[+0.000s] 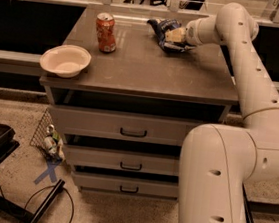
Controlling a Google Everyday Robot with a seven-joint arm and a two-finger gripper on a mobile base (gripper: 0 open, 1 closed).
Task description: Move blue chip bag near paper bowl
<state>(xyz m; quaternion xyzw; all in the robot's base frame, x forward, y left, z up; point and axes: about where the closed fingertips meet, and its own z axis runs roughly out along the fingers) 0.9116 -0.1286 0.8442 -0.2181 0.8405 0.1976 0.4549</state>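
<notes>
I am watching the arm reaching in over the table (149, 72) from the right. Its end effector (177, 36) is sitting right against the blue chip bag (161, 29), which is lying crumpled near the back edge, right of centre. From here I cannot tell whether it is gripping the bag or only pressing into the foil (the wrist is hiding the contact). The paper bowl (65, 61) is resting at the near left corner, well apart from the bag. A red-orange soda can (105, 32) is standing upright toward the back left, roughly between the two.

The step in hand looks to me like securing the bag. Wrinkly foil is going to slip and fold, so a firm pinch on a bunched part would serve better than a grip on a loose flap. Lifting it clear would be safer than dragging it.

For the carry, the middle and front of the table are lying open. A diagonal line toward the near left, passing in front of the can, is offering the most room. The bowl is sitting right at the left edge, so a nudge could tip it off. I would be setting the bag down just beside its right rim, not touching it, and back from the front edge.
</notes>
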